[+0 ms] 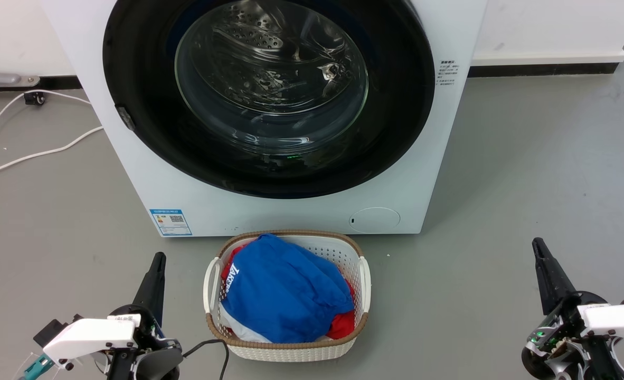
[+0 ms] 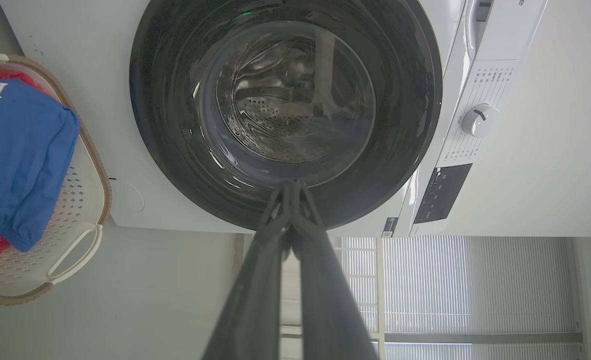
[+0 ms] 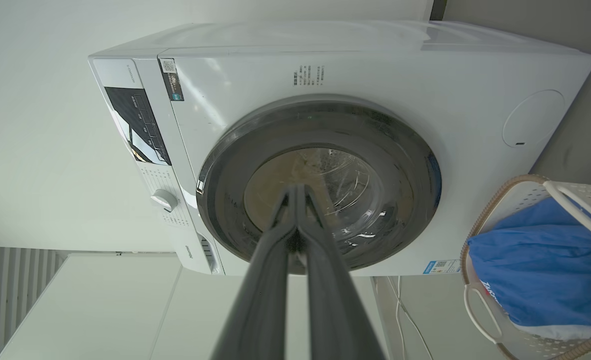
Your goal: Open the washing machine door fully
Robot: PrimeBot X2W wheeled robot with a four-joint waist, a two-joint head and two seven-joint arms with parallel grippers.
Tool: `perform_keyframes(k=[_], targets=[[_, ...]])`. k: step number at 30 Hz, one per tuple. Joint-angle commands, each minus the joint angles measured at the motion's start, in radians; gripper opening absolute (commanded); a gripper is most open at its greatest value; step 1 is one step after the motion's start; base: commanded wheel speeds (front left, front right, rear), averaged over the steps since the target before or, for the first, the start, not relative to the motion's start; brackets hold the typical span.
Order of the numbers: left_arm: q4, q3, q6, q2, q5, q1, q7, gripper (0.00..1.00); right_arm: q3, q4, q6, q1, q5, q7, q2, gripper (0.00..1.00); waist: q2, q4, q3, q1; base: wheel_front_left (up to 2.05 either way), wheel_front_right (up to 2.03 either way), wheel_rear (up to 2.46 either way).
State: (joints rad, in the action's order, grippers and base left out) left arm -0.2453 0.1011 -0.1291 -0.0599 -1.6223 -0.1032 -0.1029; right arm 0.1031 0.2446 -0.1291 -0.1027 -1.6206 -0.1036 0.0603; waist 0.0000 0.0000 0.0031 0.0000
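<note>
The white washing machine (image 1: 148, 169) stands straight ahead, its round glossy black door (image 1: 396, 105) lying flat against the front, closed, with the steel drum visible through the domed glass. A small latch tab sits on the door's left rim. My left gripper (image 1: 158, 258) is low at the left, shut and empty, well short of the machine. My right gripper (image 1: 537, 244) is low at the right, also shut and empty. In the left wrist view the door (image 2: 175, 150) lies beyond my left gripper (image 2: 291, 185). In the right wrist view the door (image 3: 405, 200) lies beyond my right gripper (image 3: 295, 188).
A white woven basket (image 1: 362, 274) holding blue and red clothes sits on the grey floor directly before the machine, between my arms. White cables (image 1: 37, 153) trail on the floor at the left. A wall runs behind the machine.
</note>
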Motion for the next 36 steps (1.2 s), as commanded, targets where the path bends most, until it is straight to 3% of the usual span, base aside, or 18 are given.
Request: perform_keyframes(k=[1,22,23,36], targets=[[-0.001,0.002,-0.003,0.0,0.004,-0.01,-0.003,0.0,0.001,0.002,-0.003,-0.011,0.004,-0.003,-0.003,0.0,0.0,0.0,0.0,0.0,0.0,0.0,0.0],[-0.001,0.006,-0.003,0.003,0.008,-0.01,-0.007,0.0,0.004,0.002,-0.003,-0.011,0.007,-0.006,-0.006,0.0,0.0,0.0,0.0,0.0,0.0,0.0,0.0],[0.0,0.003,0.0,0.002,0.002,0.0,-0.001,1.0,0.003,0.0,0.0,0.0,0.002,-0.003,-0.002,1.0,0.0,0.0,0.0,0.0,0.0,0.0,0.0],[0.034,-0.061,0.0,-0.002,0.036,0.001,0.053,1.0,-0.039,-0.042,0.0,0.027,0.023,0.044,-0.001,1.0,0.0,-0.001,0.001,0.0,0.0,0.0,0.0]])
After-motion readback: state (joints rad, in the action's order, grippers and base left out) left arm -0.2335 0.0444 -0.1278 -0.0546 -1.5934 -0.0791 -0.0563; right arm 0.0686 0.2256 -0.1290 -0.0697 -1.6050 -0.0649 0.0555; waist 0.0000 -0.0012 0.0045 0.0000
